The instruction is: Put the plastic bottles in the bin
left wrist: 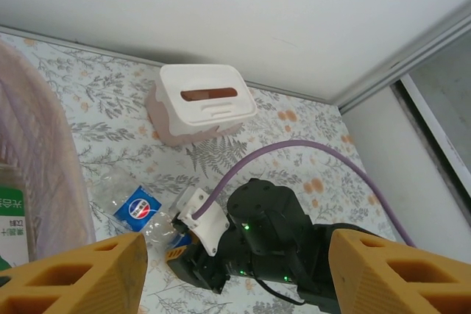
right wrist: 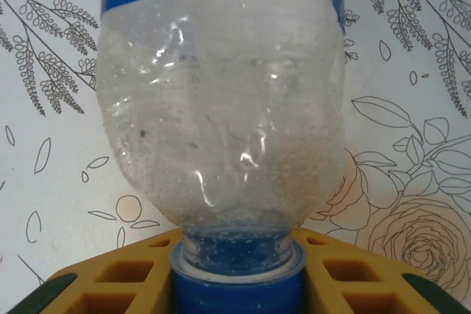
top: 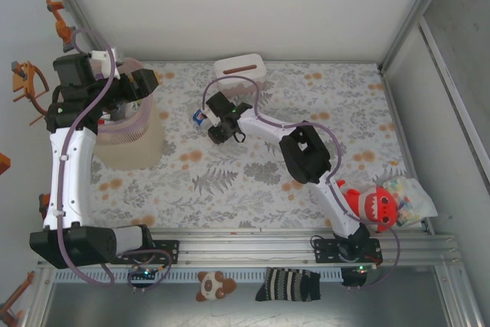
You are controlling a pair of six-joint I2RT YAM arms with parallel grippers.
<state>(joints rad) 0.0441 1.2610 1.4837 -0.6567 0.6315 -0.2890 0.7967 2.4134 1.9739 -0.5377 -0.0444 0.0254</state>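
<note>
My right fingers [right wrist: 118,284] are clenched on the blue-capped neck of a clear bottle [right wrist: 221,108]. I judge the neck was chosen because it is stiffer than the dented body. The bottle lies on the bench [top: 253,181], just right of the bin [top: 126,132]. My left fingers [left wrist: 81,277] stand released and empty above the bin, probably in the way of the drop.

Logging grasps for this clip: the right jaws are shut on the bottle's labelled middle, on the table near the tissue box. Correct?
No. The right jaws are shut on the bottle at its blue cap, not its labelled middle, as the right wrist view shows. It is on the table near the tissue box.
</note>
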